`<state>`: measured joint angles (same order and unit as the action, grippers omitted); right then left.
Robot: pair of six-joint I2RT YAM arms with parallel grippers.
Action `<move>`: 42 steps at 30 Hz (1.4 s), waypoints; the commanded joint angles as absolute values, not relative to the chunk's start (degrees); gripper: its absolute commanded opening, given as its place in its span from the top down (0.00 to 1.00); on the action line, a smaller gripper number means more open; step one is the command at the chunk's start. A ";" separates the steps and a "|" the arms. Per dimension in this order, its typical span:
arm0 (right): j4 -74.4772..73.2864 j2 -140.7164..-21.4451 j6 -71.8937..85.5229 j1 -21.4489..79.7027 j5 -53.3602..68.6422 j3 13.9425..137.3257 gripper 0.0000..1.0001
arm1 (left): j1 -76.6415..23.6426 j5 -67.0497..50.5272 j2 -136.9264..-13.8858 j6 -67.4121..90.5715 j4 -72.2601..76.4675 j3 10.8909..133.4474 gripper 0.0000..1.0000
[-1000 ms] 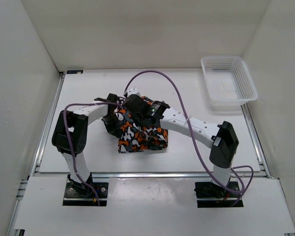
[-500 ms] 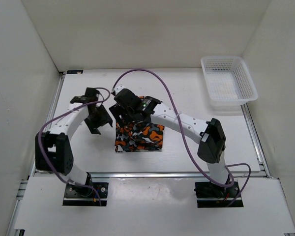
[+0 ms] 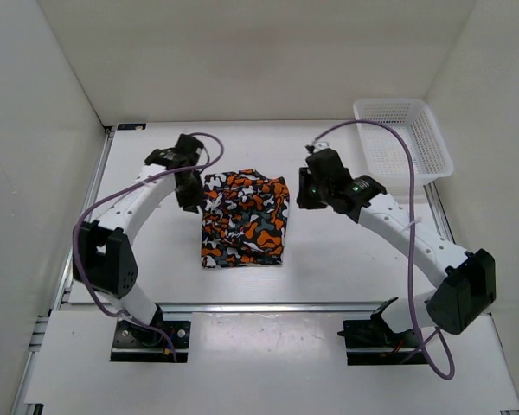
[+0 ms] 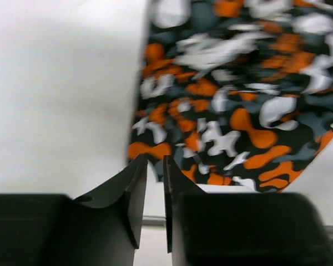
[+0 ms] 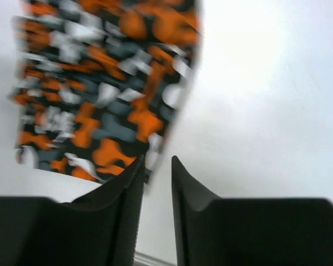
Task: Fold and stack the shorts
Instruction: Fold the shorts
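Top external view: the shorts (image 3: pixel 244 220) lie folded flat in the middle of the table (image 3: pixel 346 259), with an arm on each side.
The left gripper (image 3: pixel 190 192) hangs just beside the shorts' far left corner. The right gripper (image 3: pixel 304 192) is near their far right edge, clear of the cloth. Both wrist views show the jaws drawn narrow, only a thin slit between them, holding nothing. A white basket (image 3: pixel 403 143) sits in the far right corner.

Right gripper (image 3: pixel 304 190) has lifted off the shorts (image 3: pixel 244 218) and swung clear; the cloth now lies off its left side, apart. Left gripper (image 3: pixel 190 190) has also withdrawn, with the cloth just beside its right. Shorts now uncovered, spread flatter than before.
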<state>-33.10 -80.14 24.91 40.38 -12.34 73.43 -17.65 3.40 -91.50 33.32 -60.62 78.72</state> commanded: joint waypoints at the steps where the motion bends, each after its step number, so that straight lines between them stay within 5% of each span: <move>1: -35.06 -75.17 28.83 36.49 -8.70 65.94 0.65 | -22.93 6.24 -95.96 31.73 -60.21 84.45 0.67; 2: -35.59 -74.10 28.83 35.87 -8.18 64.96 0.63 | -24.42 6.24 -99.28 31.73 -60.21 85.94 0.66; 6: -38.49 -69.62 28.83 33.40 -8.17 62.40 0.60 | -26.37 7.38 -107.56 30.23 -60.21 94.54 0.31; 11: -40.34 -67.59 28.83 32.78 -8.17 61.61 0.60 | -26.37 7.38 -116.44 29.18 -61.43 101.33 0.29; 14: -40.87 -66.97 28.83 32.26 -8.70 61.61 0.60 | -26.37 7.38 -119.79 29.18 -62.75 105.02 0.44; 15: -40.87 -66.97 28.83 31.65 -8.70 61.61 0.60 | -26.37 7.99 -119.79 29.18 -62.75 105.73 0.67; 17: -41.40 -66.45 28.83 31.64 -8.70 61.61 0.60 | -26.37 8.61 -119.79 29.18 -64.50 107.30 0.88; 29: -40.87 -66.45 27.77 30.50 -8.09 61.61 0.60 | -16.80 6.34 -118.55 28.92 -70.93 108.46 0.90; 33: -40.87 -66.45 27.77 30.50 -7.56 61.08 0.47 | -13.72 4.66 -122.70 28.39 -70.22 108.46 0.54; 34: -40.87 -66.45 27.77 30.50 -7.56 61.08 0.44 | -13.71 4.66 -122.70 28.39 -70.22 108.46 0.25; 36: -40.87 -65.92 27.25 30.50 -7.56 60.47 0.37 | -13.10 4.66 -119.37 28.91 -68.57 105.84 0.03; 42: -37.72 -68.64 27.25 30.50 -1.51 59.33 0.19 | -9.06 6.33 -109.44 29.44 -67.24 97.85 0.00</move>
